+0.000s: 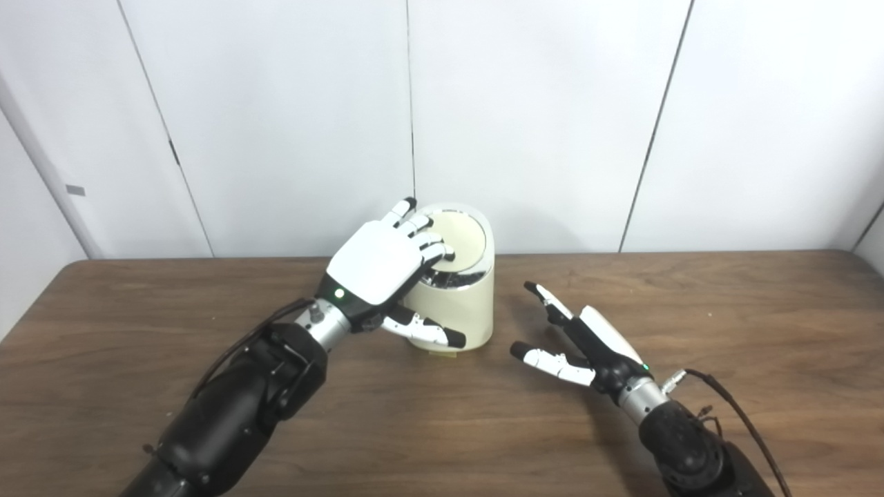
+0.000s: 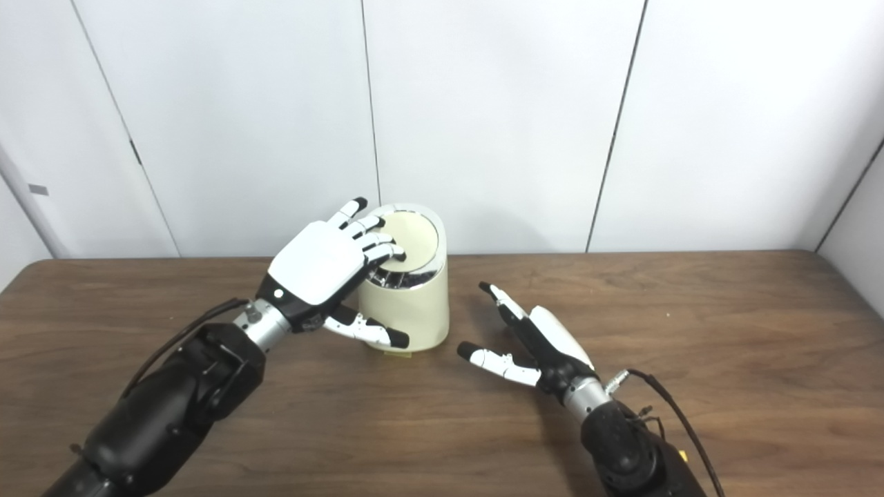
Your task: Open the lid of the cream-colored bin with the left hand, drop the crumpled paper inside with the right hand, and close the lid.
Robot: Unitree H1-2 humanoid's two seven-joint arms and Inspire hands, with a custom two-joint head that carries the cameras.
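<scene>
The cream-colored bin (image 1: 461,310) stands on the wooden table near its back edge, with a round cream lid (image 1: 463,236) in a shiny metal rim. The lid is closed. My left hand (image 1: 383,266) is open and lies over the bin's left side, fingertips on the lid, thumb against the bin's front. My right hand (image 1: 580,342) is open and empty, low over the table just right of the bin; it also shows in the right eye view (image 2: 532,338). No crumpled paper is in view.
The brown wooden table (image 1: 725,324) stretches to both sides of the bin. White wall panels stand right behind the table's back edge. A black cable (image 1: 732,407) runs along my right forearm.
</scene>
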